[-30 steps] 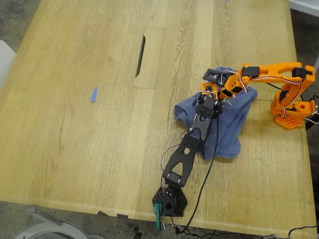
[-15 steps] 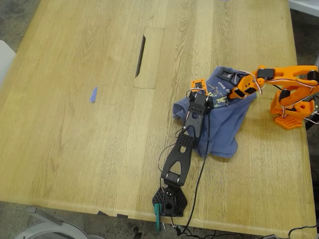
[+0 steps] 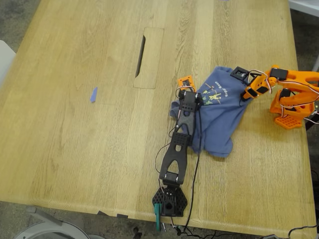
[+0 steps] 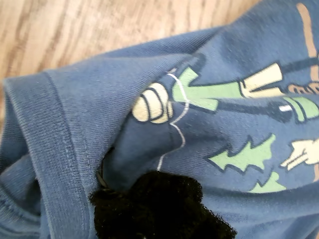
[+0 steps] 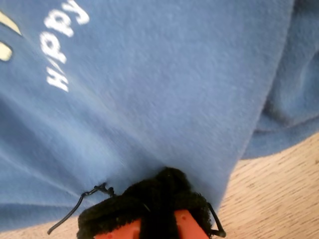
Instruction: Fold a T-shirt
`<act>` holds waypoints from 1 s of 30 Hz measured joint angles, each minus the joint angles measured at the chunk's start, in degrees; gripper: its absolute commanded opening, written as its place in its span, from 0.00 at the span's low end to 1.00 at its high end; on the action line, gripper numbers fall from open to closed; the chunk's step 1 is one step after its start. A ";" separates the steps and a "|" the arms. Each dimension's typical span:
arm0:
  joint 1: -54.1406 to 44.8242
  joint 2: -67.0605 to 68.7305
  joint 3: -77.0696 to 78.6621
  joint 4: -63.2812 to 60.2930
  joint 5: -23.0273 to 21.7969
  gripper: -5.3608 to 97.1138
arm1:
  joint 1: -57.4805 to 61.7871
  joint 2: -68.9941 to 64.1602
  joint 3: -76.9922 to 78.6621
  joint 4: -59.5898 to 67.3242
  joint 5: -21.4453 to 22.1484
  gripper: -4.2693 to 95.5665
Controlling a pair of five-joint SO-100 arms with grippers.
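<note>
Both claws pinch the T-shirt [image 3: 219, 117]: my first claw [image 3: 188, 99] mid-frame, my second claw [image 3: 242, 82] right of it (print facing up), on the wooden surface [image 3: 75, 139].

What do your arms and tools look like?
The black arm has a black cable running along it; the orange arm has pale wires. My first tool and my second tool have fuzzy black pads; the second shows orange plastic.
</note>
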 measured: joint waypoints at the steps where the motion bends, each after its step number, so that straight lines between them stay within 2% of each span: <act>1: -0.62 0.00 0.00 0.00 0.00 0.06 | 0.53 1.05 0.44 0.70 -0.09 0.04; 19: -7.12 0.00 0.00 0.00 0.00 0.07 | 8.96 18.90 5.36 12.48 -1.05 0.04; 30: -13.18 3.34 2.11 0.00 0.00 0.15 | 18.28 30.41 5.71 22.24 -1.76 0.04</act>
